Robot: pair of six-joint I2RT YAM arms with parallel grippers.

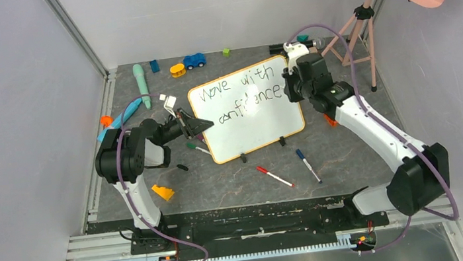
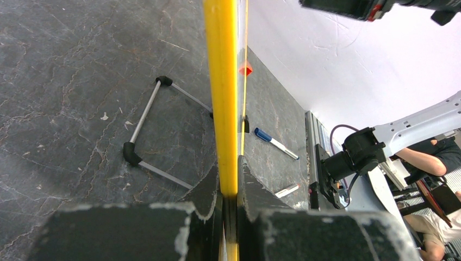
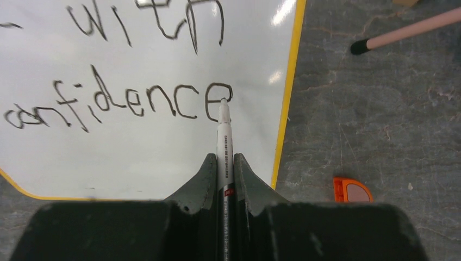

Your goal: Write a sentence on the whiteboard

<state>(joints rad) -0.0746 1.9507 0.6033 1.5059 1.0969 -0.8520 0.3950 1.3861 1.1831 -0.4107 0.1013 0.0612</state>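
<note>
Right gripper (image 3: pixel 222 163): closest to its wrist camera, the two dark fingers are pinched narrow on the held marker (image 3: pixel 224 141), which sticks straight out between them.
Held marker tip: at the last "e" of "confidence", near the right-hand frame of the board.
Left gripper (image 2: pixel 228 174): also right at its lens, fingers clamped narrow on the orange-yellow frame of the whiteboard (image 2: pixel 220 81), seen edge-on.
Whiteboard position: in the top view the whiteboard (image 1: pixel 261 123) sits mid-table between the two arms, turned slightly, with its two black feet on its near edge. The left gripper (image 1: pixel 198 126) is at its left edge and the right gripper (image 1: pixel 290 86) is over its upper right part.
Sentence (image 1: pixel 244 92): two rows of dark wobbly lettering, "Move with" above "confidence". The right wrist view shows the sentence (image 3: pixel 136 100) close up.
Red marker (image 1: pixel 274 176): on the table (image 1: pixel 222 185) just in front of the board.
Blue-capped marker (image 1: pixel 308 164): beside the red one, to its right, apart from it.
Green-capped marker (image 1: pixel 196 148): by the board's lower left corner.
Yellow wedge (image 1: pixel 163 192): near the left arm's base.
Orange piece (image 3: pixel 352 190): on the table right of the board, apart from it.
Blue toy car (image 1: pixel 194 60): at the far edge, beside a yellow block (image 1: pixel 177 70).
Pink tripod (image 1: pixel 357 35): at the far right corner.
</note>
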